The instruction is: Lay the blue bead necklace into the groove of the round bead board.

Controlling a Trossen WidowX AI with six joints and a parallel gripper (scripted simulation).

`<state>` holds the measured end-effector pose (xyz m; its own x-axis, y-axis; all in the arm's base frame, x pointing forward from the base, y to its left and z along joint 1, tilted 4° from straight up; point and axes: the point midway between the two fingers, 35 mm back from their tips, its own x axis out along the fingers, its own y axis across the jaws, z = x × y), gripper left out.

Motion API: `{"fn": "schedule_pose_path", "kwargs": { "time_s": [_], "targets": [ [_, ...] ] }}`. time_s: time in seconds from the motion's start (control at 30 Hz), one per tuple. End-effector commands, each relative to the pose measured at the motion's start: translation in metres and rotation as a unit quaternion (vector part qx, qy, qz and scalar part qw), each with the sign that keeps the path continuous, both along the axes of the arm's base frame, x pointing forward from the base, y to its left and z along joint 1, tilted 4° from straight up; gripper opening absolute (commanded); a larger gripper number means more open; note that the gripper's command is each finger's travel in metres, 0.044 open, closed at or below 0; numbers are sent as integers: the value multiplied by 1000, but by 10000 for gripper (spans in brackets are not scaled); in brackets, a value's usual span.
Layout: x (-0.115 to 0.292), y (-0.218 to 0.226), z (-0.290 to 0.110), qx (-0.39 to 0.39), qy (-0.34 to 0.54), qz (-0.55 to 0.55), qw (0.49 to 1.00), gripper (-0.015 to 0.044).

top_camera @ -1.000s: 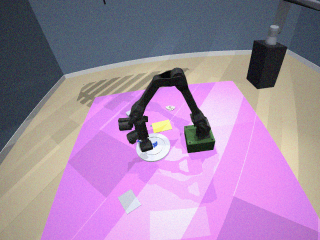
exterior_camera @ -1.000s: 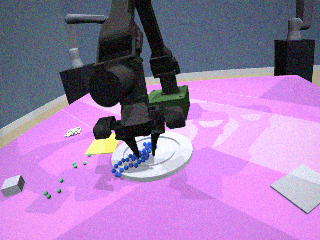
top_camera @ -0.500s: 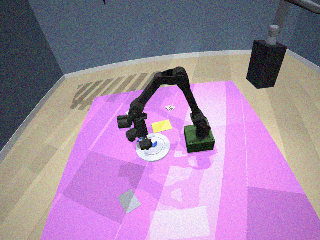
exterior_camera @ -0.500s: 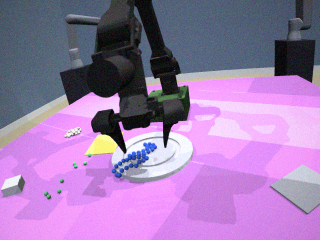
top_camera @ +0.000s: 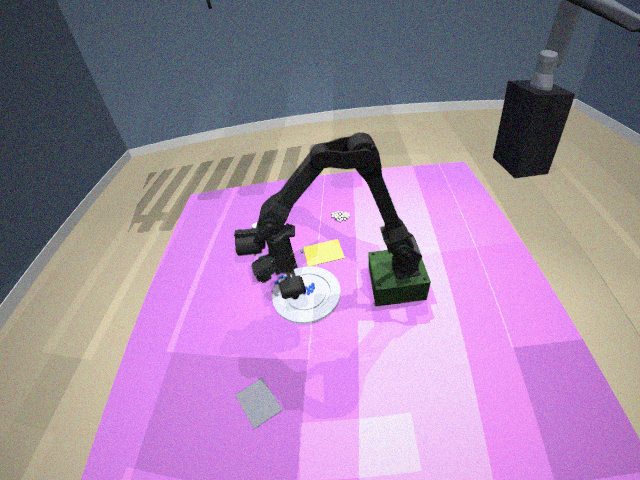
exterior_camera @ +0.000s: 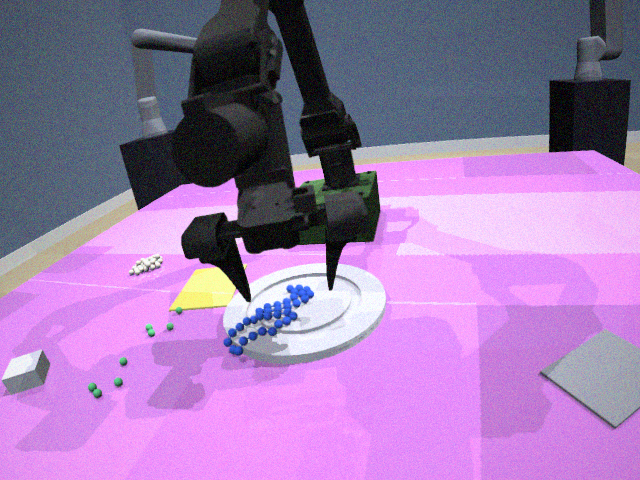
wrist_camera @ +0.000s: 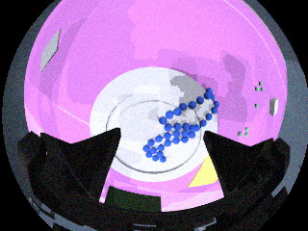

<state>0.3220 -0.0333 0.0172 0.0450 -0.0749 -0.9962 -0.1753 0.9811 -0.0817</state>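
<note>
The blue bead necklace (exterior_camera: 273,312) (wrist_camera: 181,122) (top_camera: 310,288) lies bunched in a doubled strand across the left part of the round white bead board (exterior_camera: 356,310) (wrist_camera: 125,100) (top_camera: 323,304). It crosses the ring groove instead of following it, and one end hangs over the board's rim onto the pink mat. My gripper (exterior_camera: 288,293) (wrist_camera: 165,134) (top_camera: 289,286) is open wide and empty. It stands just above the board with one fingertip on each side of the strand's upper end.
A yellow sheet (exterior_camera: 204,294) (top_camera: 323,252) lies next to the board. A pile of white beads (exterior_camera: 146,264), loose green beads (exterior_camera: 118,381) and a pale cube (exterior_camera: 24,369) lie to the left. A grey square (exterior_camera: 599,377) (top_camera: 258,403) lies apart. The green arm base (top_camera: 398,289) stands close by.
</note>
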Motion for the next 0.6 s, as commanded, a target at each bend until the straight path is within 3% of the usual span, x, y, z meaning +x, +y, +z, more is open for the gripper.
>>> {"fn": "schedule_pose_path", "kwargs": {
  "time_s": [0.0, 0.2, 0.27, 0.37, 0.57],
  "targets": [
    [0, 1, 1, 1, 0, -2, 1000, 440],
    [0, 1, 1, 1, 0, -2, 1000, 440],
    [4, -2, 2, 3, -3, -35, 999, 387],
    [20, -16, 8, 8, -14, -176, 984, 309],
    [47, -45, 17, 19, -35, -431, 901, 151]
  ]
}}
